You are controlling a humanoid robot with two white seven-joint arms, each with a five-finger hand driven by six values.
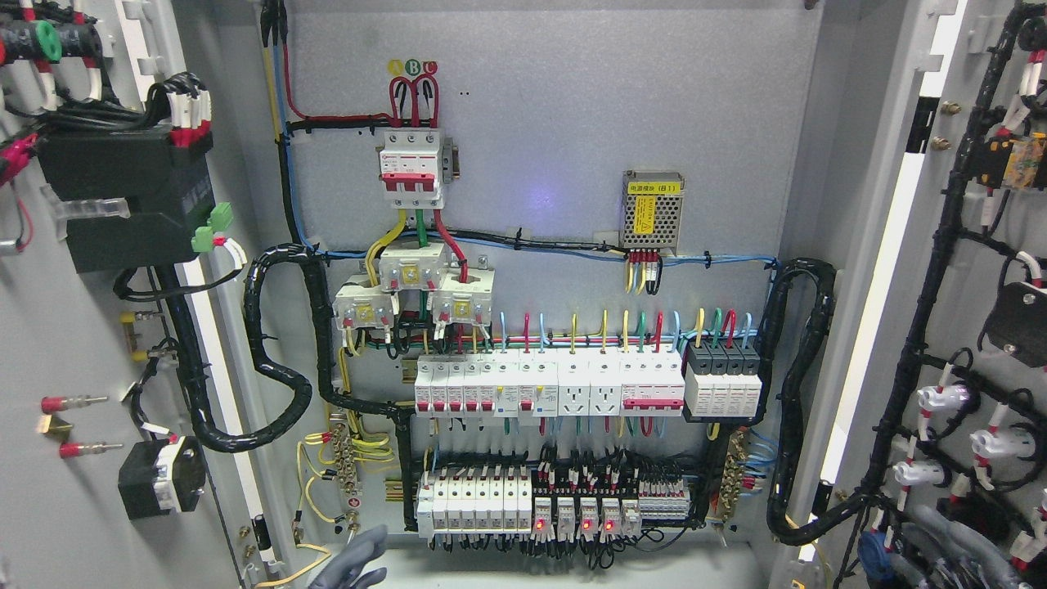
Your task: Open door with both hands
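The cabinet stands wide open. Its left door (74, 327) is swung out at the picture's left and its right door (973, 327) at the picture's right, both showing wired inner faces. My left hand (352, 560) rises from the bottom edge, left of the middle, in front of the cabinet's lower left corner. Its grey fingers (366, 543) are spread loosely and hold nothing, touching neither door. A grey shape that looks like my right hand (949, 540) lies low against the right door's wiring, partly cut off by the frame.
The back panel (556, 123) carries a red breaker (411, 168), rows of white breakers (548, 388), relays with red lights (572, 519) and a small power supply (652, 210). Black cable looms (270, 352) run to both doors.
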